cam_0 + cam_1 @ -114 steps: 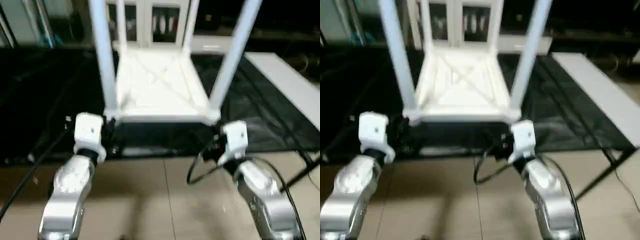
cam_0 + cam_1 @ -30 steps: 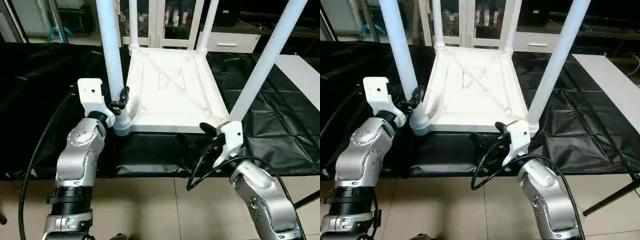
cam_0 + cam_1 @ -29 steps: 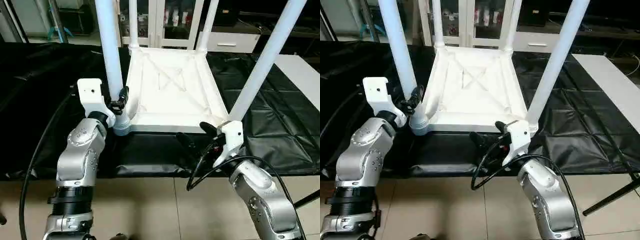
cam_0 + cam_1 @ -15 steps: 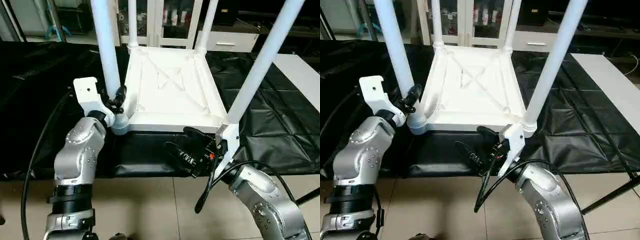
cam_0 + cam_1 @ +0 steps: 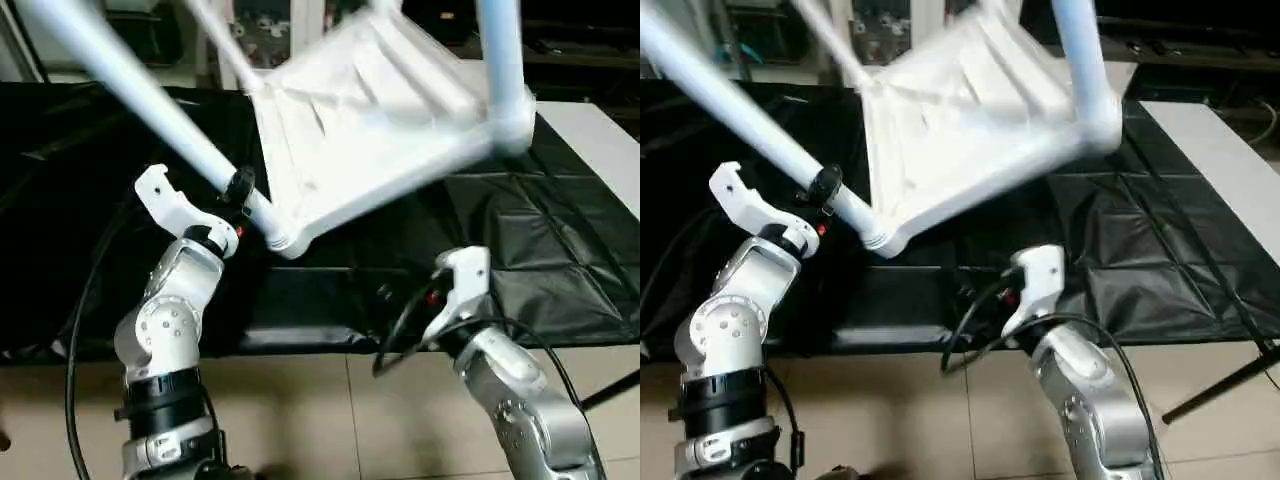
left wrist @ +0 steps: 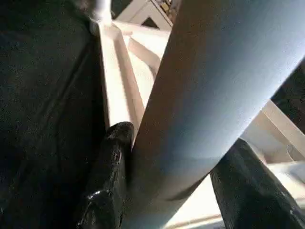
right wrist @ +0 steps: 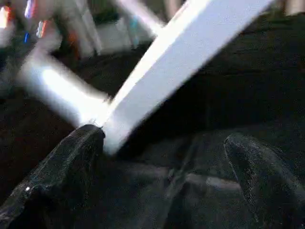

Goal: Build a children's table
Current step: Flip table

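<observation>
The children's table (image 5: 370, 130) is upside down and tipped over the black cloth, its right side raised and its ribbed underside facing me. Its white tube legs lean to the left. My left gripper (image 5: 238, 190) is shut on the near-left leg (image 5: 130, 100) just above the corner socket. In the left wrist view the black fingers (image 6: 109, 181) press both sides of that leg (image 6: 214, 95). My right gripper (image 7: 162, 176) stands open below the tabletop's front edge (image 7: 181, 62), with nothing between its fingers. The near-right leg (image 5: 500, 50) points up.
A black cloth (image 5: 560, 230) covers the work table. A flat white board (image 5: 600, 150) lies at the right. Cabinets (image 5: 250, 20) stand behind. A tiled floor (image 5: 330, 420) lies below the table's front edge, and a black cable (image 5: 400, 330) loops by my right wrist.
The table has tipped up from lying flat, its right side lifted and its legs swung left, with my left gripper still on the leg. My right gripper has drawn back from the front edge.
</observation>
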Controlling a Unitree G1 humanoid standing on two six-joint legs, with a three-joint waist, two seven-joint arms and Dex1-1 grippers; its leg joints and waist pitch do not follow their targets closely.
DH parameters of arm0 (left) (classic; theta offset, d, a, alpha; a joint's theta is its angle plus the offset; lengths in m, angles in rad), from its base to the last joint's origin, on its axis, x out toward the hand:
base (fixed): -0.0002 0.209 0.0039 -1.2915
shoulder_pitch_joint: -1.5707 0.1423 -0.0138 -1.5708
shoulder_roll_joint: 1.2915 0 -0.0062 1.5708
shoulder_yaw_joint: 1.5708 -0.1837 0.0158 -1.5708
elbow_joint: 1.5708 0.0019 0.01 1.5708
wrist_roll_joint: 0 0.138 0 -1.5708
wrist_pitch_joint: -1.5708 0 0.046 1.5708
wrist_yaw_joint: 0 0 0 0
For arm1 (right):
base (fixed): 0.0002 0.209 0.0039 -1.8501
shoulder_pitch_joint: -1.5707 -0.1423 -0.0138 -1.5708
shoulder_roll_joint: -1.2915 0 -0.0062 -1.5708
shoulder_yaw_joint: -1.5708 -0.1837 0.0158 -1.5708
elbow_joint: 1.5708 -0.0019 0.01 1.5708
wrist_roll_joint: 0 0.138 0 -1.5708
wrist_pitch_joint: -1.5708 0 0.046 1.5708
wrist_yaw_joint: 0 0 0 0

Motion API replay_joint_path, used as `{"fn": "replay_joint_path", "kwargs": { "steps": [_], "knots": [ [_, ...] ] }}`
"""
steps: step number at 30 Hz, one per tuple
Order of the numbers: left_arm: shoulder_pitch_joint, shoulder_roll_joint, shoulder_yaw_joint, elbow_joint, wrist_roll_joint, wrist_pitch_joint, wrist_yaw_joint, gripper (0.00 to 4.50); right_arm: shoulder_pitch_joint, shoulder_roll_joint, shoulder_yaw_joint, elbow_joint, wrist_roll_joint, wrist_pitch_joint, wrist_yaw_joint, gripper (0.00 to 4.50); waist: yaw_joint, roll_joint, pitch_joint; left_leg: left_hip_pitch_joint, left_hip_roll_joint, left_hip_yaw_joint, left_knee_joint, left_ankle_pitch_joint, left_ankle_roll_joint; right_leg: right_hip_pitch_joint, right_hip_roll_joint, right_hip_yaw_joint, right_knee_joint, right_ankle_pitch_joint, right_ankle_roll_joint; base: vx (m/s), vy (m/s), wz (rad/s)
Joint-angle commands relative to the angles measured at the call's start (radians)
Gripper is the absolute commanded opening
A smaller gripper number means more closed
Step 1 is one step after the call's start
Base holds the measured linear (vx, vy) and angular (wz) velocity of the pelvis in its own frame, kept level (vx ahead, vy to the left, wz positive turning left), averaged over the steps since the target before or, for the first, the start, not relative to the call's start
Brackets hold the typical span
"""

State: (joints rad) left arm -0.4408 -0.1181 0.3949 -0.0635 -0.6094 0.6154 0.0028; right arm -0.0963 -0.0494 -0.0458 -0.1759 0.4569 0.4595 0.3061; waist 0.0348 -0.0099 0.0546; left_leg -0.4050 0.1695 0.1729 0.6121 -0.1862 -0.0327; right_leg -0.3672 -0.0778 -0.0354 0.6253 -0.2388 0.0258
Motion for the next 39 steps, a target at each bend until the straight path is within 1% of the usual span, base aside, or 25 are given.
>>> {"fn": "replay_joint_path", "kwargs": {
  "steps": [1, 2, 3, 4, 5, 6, 9, 10, 11, 13, 15, 16, 17, 20, 21, 23, 25, 28, 29, 30, 31, 33, 35, 37, 39],
  "knots": [
    [-0.007, -0.022, -0.002, -0.036, -0.051, 0.012, 0.007, 2.21, -0.035, 0.035, -0.081, 0.020, 0.107, 0.019, -0.053, 4.50, 0.004, -0.008, -0.063, 0.028, 0.057, -0.023, -0.080, -0.105, 0.042, 0.028, -0.062, 0.036, -0.065, 0.073, -0.212, 0.000, 0.000, 0.00],
    [-0.007, -0.022, -0.002, -0.036, -0.052, 0.013, 0.007, 2.21, -0.037, 0.036, -0.085, 0.022, 0.111, 0.019, -0.056, 4.50, 0.006, -0.005, -0.065, 0.030, 0.056, -0.022, -0.078, -0.088, 0.045, 0.028, -0.061, 0.035, -0.063, 0.086, -0.208, 0.000, 0.000, 0.00],
    [-0.007, -0.021, -0.002, -0.037, -0.062, 0.018, 0.014, 2.20, -0.078, 0.066, -0.151, 0.059, 0.196, 0.021, -0.091, 4.50, 0.006, -0.002, -0.065, 0.032, 0.056, -0.022, -0.077, -0.081, 0.045, 0.027, -0.060, 0.035, -0.060, 0.099, -0.205, 0.000, 0.000, 0.00],
    [-0.007, -0.021, -0.002, -0.037, -0.062, 0.018, 0.014, 2.20, -0.078, 0.066, -0.151, 0.059, 0.196, 0.021, -0.091, 4.50, 0.006, -0.002, -0.065, 0.032, 0.056, -0.022, -0.077, -0.081, 0.045, 0.027, -0.060, 0.035, -0.060, 0.099, -0.205, 0.000, 0.000, 0.00],
    [-0.008, -0.019, 0.001, -0.039, -0.077, 0.026, 0.021, 2.20, -0.118, 0.078, -0.193, 0.095, 0.254, 0.023, -0.100, 4.50, 0.010, -0.003, -0.066, 0.035, 0.056, -0.019, -0.076, -0.072, 0.038, 0.026, -0.057, 0.034, -0.060, 0.111, -0.198, 0.000, 0.000, 0.00],
    [-0.010, -0.019, 0.003, -0.037, -0.082, 0.026, 0.022, 2.20, -0.142, 0.078, -0.210, 0.118, 0.282, 0.026, -0.094, 4.50, 0.012, -0.003, -0.066, 0.034, 0.055, -0.018, -0.076, -0.065, 0.034, 0.027, -0.056, 0.033, -0.060, 0.115, -0.194, 0.000, 0.000, 0.00],
    [-0.012, -0.016, 0.009, -0.038, -0.089, 0.029, 0.025, 2.20, -0.238, 0.078, -0.286, 0.227, 0.322, 0.032, -0.128, 4.50, 0.012, -0.005, -0.064, 0.034, 0.054, -0.016, -0.078, -0.079, 0.015, 0.027, -0.057, 0.033, -0.060, 0.095, -0.190, 0.000, 0.000, 0.00],
    [-0.013, -0.015, 0.010, -0.040, -0.089, 0.031, 0.025, 2.20, -0.266, 0.079, -0.311, 0.260, 0.336, 0.033, -0.137, 4.50, 0.013, -0.003, -0.066, 0.035, 0.053, -0.016, -0.077, -0.082, 0.009, 0.027, -0.057, 0.032, -0.059, 0.087, -0.190, 0.000, 0.000, 0.00],
    [-0.013, -0.015, 0.011, -0.041, -0.089, 0.031, 0.025, 2.20, -0.283, 0.079, -0.327, 0.280, 0.345, 0.035, -0.140, 4.50, 0.015, -0.003, -0.067, 0.036, 0.053, -0.013, -0.075, -0.074, 0.004, 0.026, -0.056, 0.033, -0.060, 0.094, -0.186, 0.000, 0.000, 0.00],
    [-0.009, -0.014, 0.011, -0.047, -0.091, 0.035, 0.024, 2.20, -0.319, 0.071, -0.347, 0.325, 0.373, 0.046, -0.125, 4.50, 0.020, -0.004, -0.070, 0.033, 0.052, -0.014, -0.073, -0.040, 0.009, 0.030, -0.056, 0.032, -0.055, 0.138, -0.180, 0.000, 0.000, 0.00],
    [-0.004, -0.011, 0.008, -0.055, -0.093, 0.041, 0.021, 2.20, -0.357, 0.048, -0.353, 0.383, 0.400, 0.063, -0.082, 4.50, 0.023, -0.006, -0.072, 0.031, 0.050, -0.012, -0.069, -0.019, 0.020, 0.033, -0.056, 0.030, -0.052, 0.172, -0.185, 0.000, 0.000, 0.00],
    [-0.004, -0.011, 0.008, -0.055, -0.093, 0.041, 0.021, 2.20, -0.357, 0.048, -0.353, 0.383, 0.400, 0.063, -0.082, 4.50, 0.023, -0.006, -0.072, 0.031, 0.050, -0.012, -0.069, -0.019, 0.020, 0.033, -0.056, 0.030, -0.052, 0.172, -0.185, 0.000, 0.000, 0.00],
    [-0.002, -0.009, 0.005, -0.059, -0.095, 0.045, 0.019, 2.20, -0.387, 0.029, -0.353, 0.435, 0.411, 0.069, -0.043, 4.50, 0.026, -0.006, -0.073, 0.031, 0.051, -0.013, -0.068, -0.007, 0.028, 0.035, -0.058, 0.029, -0.050, 0.182, -0.190, 0.000, 0.000, 0.00],
    [-0.001, -0.006, 0.003, -0.064, -0.098, 0.050, 0.016, 2.20, -0.421, 0.010, -0.347, 0.493, 0.396, 0.068, -0.006, 4.50, 0.029, -0.006, -0.074, 0.031, 0.052, -0.011, -0.067, -0.006, 0.030, 0.034, -0.058, 0.028, -0.050, 0.176, -0.207, 0.000, 0.000, 0.00],
    [0.001, -0.003, 0.003, -0.068, -0.101, 0.054, 0.016, 2.20, -0.462, -0.001, -0.344, 0.551, 0.373, 0.054, 0.009, 4.50, 0.027, -0.006, -0.074, 0.030, 0.052, -0.012, -0.067, -0.009, 0.028, 0.035, -0.058, 0.028, -0.049, 0.168, -0.215, 0.000, 0.000, 0.00],
    [0.004, -0.003, 0.000, -0.072, -0.101, 0.058, 0.014, 2.20, -0.502, -0.010, -0.343, 0.605, 0.352, 0.040, 0.017, 4.50, 0.028, -0.005, -0.074, 0.031, 0.052, -0.010, -0.066, -0.007, 0.023, 0.034, -0.059, 0.028, -0.050, 0.164, -0.223, 0.000, 0.000, 0.00],
    [0.006, -0.004, -0.001, -0.075, -0.100, 0.061, 0.014, 2.20, -0.534, -0.019, -0.343, 0.649, 0.343, 0.031, 0.029, 4.50, 0.029, -0.006, -0.075, 0.032, 0.052, -0.009, -0.065, -0.002, 0.028, 0.034, -0.059, 0.028, -0.048, 0.169, -0.231, 0.000, 0.000, 0.00],
    [0.007, -0.005, -0.001, -0.076, -0.100, 0.062, 0.014, 2.20, -0.548, -0.024, -0.337, 0.669, 0.334, 0.025, 0.033, 4.50, 0.033, -0.006, -0.076, 0.032, 0.053, -0.008, -0.064, 0.004, 0.040, 0.034, -0.059, 0.028, -0.048, 0.179, -0.237, 0.000, 0.000, 0.00],
    [0.007, -0.006, -0.002, -0.076, -0.099, 0.062, 0.013, 2.20, -0.573, -0.032, -0.331, 0.713, 0.321, 0.020, 0.024, 4.50, 0.032, -0.009, -0.077, 0.032, 0.053, -0.009, -0.064, 0.011, 0.042, 0.035, -0.059, 0.027, -0.046, 0.181, -0.240, 0.000, 0.000, 0.00],
    [0.007, -0.007, -0.003, -0.076, -0.100, 0.062, 0.013, 2.20, -0.585, -0.036, -0.328, 0.740, 0.311, 0.017, 0.014, 4.22, 0.032, -0.008, -0.077, 0.032, 0.053, -0.008, -0.063, 0.011, 0.040, 0.035, -0.059, 0.026, -0.046, 0.173, -0.247, 0.000, 0.000, 0.00],
    [0.007, -0.008, -0.004, -0.078, -0.100, 0.062, 0.013, 2.20, -0.593, -0.038, -0.331, 0.762, 0.305, 0.011, 0.016, 4.16, 0.032, -0.010, -0.078, 0.032, 0.052, -0.007, -0.062, 0.011, 0.041, 0.035, -0.059, 0.027, -0.046, 0.173, -0.247, 0.000, 0.000, 0.00],
    [0.008, -0.010, -0.005, -0.080, -0.100, 0.063, 0.013, 2.20, -0.601, -0.040, -0.336, 0.789, 0.295, 0.004, 0.027, 4.10, 0.033, -0.009, -0.077, 0.032, 0.053, -0.006, -0.063, -0.001, 0.043, 0.034, -0.060, 0.027, -0.047, 0.159, -0.248, 0.000, 0.000, 0.00],
    [0.011, -0.012, -0.006, -0.084, -0.101, 0.065, 0.013, 2.20, -0.605, -0.038, -0.343, 0.799, 0.294, -0.005, 0.032, 3.81, 0.034, -0.009, -0.077, 0.032, 0.054, -0.007, -0.063, 0.004, 0.046, 0.034, -0.060, 0.027, -0.047, 0.164, -0.248, 0.000, 0.000, 0.00],
    [0.012, -0.014, -0.012, -0.088, -0.103, 0.066, 0.010, 2.20, -0.612, -0.039, -0.356, 0.819, 0.297, -0.017, 0.030, 3.72, 0.035, -0.008, -0.078, 0.032, 0.055, -0.007, -0.063, 0.006, 0.049, 0.033, -0.060, 0.027, -0.046, 0.166, -0.248, 0.000, 0.000, 0.00],
    [0.014, -0.016, -0.018, -0.092, -0.106, 0.068, 0.007, 2.20, -0.619, -0.043, -0.362, 0.842, 0.291, -0.031, 0.025, 3.50, 0.035, -0.008, -0.078, 0.032, 0.054, -0.006, -0.062, 0.003, 0.049, 0.033, -0.060, 0.027, -0.046, 0.165, -0.250, 0.000, 0.000, 0.00]
  ]
}}
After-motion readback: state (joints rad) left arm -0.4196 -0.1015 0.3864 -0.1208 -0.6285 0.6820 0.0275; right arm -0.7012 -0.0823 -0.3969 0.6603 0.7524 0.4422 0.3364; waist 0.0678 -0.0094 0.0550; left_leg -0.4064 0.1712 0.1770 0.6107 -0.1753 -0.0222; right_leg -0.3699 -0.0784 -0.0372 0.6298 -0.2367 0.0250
